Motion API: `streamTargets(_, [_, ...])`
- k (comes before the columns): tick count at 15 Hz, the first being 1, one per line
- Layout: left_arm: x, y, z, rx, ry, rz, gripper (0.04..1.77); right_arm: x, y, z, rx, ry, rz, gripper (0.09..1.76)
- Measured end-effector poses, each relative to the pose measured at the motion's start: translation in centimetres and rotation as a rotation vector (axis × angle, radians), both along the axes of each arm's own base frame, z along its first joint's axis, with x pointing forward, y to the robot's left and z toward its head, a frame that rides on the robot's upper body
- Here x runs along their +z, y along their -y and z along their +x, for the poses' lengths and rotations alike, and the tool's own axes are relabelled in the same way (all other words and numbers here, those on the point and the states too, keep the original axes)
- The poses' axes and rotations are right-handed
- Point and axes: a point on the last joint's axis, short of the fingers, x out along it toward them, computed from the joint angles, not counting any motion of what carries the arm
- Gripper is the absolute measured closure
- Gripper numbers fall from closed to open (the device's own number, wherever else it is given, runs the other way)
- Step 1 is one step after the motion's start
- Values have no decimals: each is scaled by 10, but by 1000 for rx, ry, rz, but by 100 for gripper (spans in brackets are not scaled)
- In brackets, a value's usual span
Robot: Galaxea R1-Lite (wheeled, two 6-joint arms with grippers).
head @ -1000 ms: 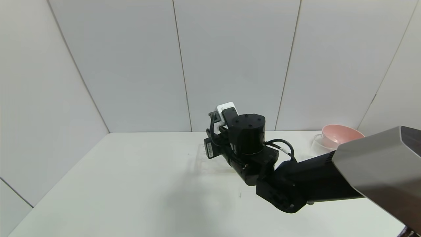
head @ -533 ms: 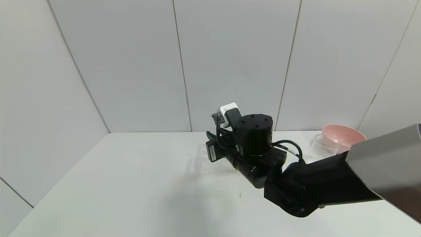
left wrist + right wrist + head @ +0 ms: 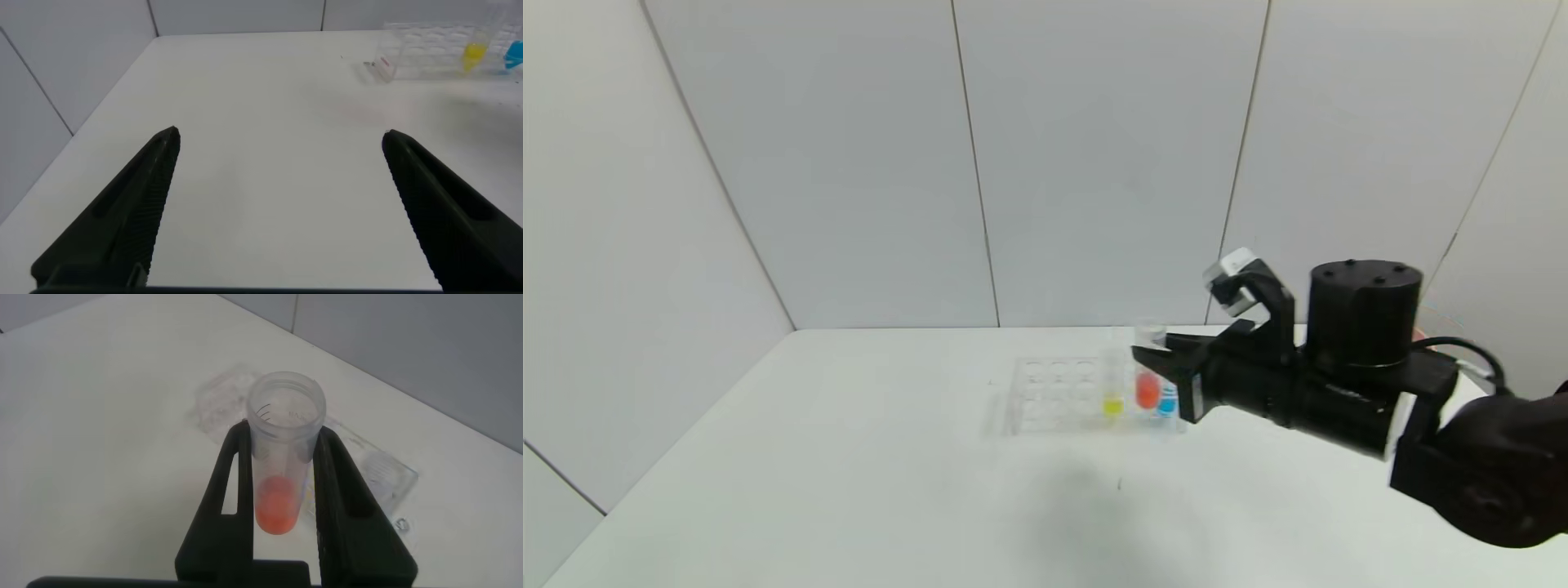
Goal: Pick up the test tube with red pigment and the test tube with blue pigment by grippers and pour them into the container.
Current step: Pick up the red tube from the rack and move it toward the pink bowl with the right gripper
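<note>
My right gripper [image 3: 1150, 359] is shut on the test tube with red pigment [image 3: 1147, 388] and holds it upright, slightly above the right end of the clear tube rack [image 3: 1045, 392]. In the right wrist view the tube [image 3: 282, 449] sits between the two black fingers [image 3: 233, 482] of the gripper [image 3: 283, 434], with the orange-red liquid at its bottom. The test tube with blue pigment [image 3: 1168, 403] stands in the rack just behind it. My left gripper [image 3: 280, 133] is open and empty over bare table, out of the head view. The container is hidden behind my right arm.
A tube with yellow liquid [image 3: 1112, 402] stands in the rack left of the red one. The left wrist view shows the rack [image 3: 425, 45], the yellow tube [image 3: 472, 55] and the blue tube [image 3: 515, 55] far off. The white table [image 3: 849, 457] meets grey walls.
My right arm has swung to the right with the red tube, uncovering the rack and the other tubes. It now covers the pink bowl and the container.
</note>
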Motion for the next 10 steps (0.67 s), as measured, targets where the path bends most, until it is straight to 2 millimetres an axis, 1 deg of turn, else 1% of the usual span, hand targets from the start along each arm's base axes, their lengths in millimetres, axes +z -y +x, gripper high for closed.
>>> streamTargets(4, [0, 0, 0, 0, 0, 0, 5, 16, 91, -7, -7, -74, -43, 136])
streamTargets(6, [0, 0, 0, 0, 0, 0, 5, 24, 130, -9, -29, -34, -91, 136])
streamTargets(8, [0, 0, 0, 0, 0, 0, 5, 28, 163, -9, -42, 28, -145, 136])
streamTargets(10, [0, 0, 0, 0, 0, 0, 5, 30, 192, -3, -83, 42, -194, 136])
